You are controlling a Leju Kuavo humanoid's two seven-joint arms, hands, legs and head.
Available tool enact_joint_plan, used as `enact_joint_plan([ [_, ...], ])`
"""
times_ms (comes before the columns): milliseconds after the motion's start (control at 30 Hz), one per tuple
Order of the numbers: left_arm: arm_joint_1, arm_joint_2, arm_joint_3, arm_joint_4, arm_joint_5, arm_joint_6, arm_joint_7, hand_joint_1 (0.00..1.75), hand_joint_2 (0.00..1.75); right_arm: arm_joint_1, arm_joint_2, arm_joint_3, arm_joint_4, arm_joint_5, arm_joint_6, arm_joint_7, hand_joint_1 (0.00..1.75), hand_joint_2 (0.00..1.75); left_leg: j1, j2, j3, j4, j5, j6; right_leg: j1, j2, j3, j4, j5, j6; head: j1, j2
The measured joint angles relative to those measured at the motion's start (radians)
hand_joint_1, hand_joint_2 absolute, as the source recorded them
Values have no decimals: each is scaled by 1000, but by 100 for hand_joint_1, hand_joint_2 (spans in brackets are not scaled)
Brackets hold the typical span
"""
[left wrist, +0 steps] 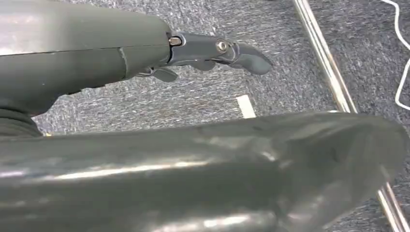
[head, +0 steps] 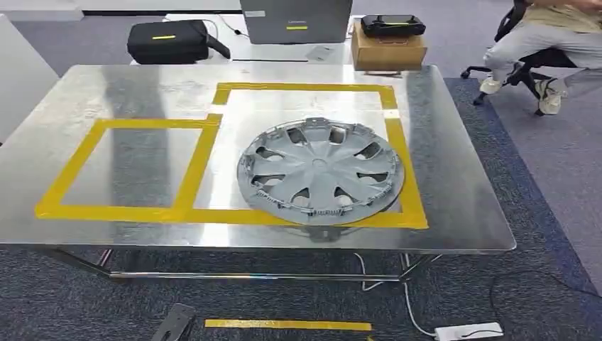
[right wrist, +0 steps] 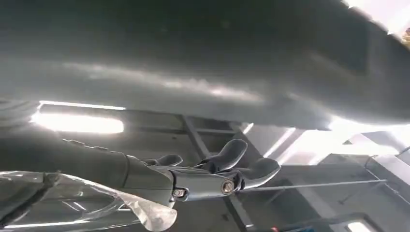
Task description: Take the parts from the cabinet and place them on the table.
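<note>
Lying flat on the shiny steel table, the grey plastic wheel cover is sitting inside the right-hand yellow tape rectangle, its near rim overlapping the front tape line and coming close to the table's near edge. You are seeing the left hand hanging over grey carpet, fingers extended and holding nothing. The right hand is hovering with fingers loosely apart, gripping nothing. The left yellow tape square is offering bare steel beside the cover.
</note>
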Motion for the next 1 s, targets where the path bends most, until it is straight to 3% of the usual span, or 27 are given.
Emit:
enact_joint_plan([
  [300,2,0,14,0,10,14,-2,0,0,-68,201,-72,54,93,-106,-146,0,0,0,0,0,0,-1,-1,0,1,0,0,-1,0,1,0],
  [467,7,0,26,1,14,26,-5,0,0,-148,343,-160,173,161,-219,-247,0,0,1,1,0,-1,-1,-1,1,2,0,0,-1,0,0,0],
  [633,16,2,45,2,14,35,-10,0,0,-255,517,-340,245,218,-249,-454,0,0,1,3,1,-1,-1,-1,1,4,0,0,-1,0,0,0],
  [667,17,2,48,2,13,37,-11,0,175,-271,547,-380,252,219,-251,-467,0,0,1,3,1,-1,-1,-1,1,3,0,0,-1,-1,0,0],
  [800,23,3,55,2,12,48,-21,0,175,-309,646,-496,267,196,-251,-484,0,0,1,3,1,-1,-1,-1,1,3,1,1,-1,-1,0,0],
  [1000,29,3,70,2,1,53,-24,0,175,-352,790,-606,268,174,-251,-486,0,0,2,3,1,-2,-1,-1,1,4,1,1,-2,-1,0,0],
])
